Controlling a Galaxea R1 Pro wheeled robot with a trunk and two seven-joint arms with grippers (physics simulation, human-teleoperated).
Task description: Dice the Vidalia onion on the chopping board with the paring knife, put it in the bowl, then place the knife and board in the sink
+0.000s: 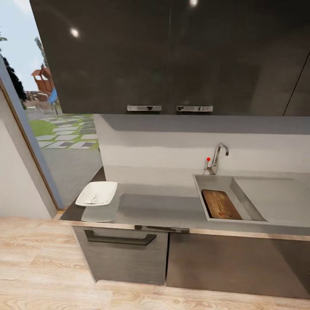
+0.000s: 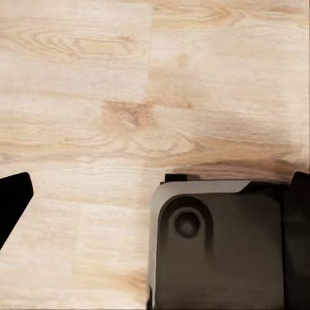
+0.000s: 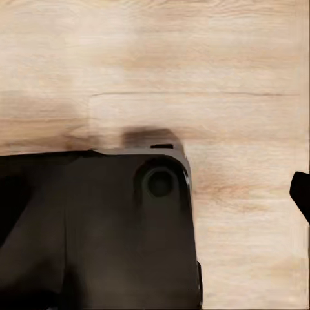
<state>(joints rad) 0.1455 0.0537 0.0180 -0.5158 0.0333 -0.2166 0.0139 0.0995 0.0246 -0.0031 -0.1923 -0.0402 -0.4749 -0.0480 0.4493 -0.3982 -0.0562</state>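
The grey countertop (image 1: 163,206) runs across the head view. At its left end stands the white square bowl (image 1: 97,193) with the diced onion (image 1: 91,199), tiny white cubes, inside. To the right is the steel sink (image 1: 215,183), and the dark brown chopping board (image 1: 220,204) lies in its basin. A slim reddish streak on the board looks like the paring knife (image 1: 222,212), too small to be sure. The whole Vidalia onion is out of view. My left gripper (image 2: 155,200) and right gripper (image 3: 155,194) hang open over the wooden floor, fingertips wide apart, holding nothing.
A chrome tap (image 1: 218,157) with a red knob (image 1: 208,159) stands behind the basin, and the drainboard (image 1: 275,196) is to its right. Dark wall cabinets (image 1: 172,56) hang above. A glass door (image 1: 51,129) is at left. My dark base (image 2: 219,245) sits below both grippers.
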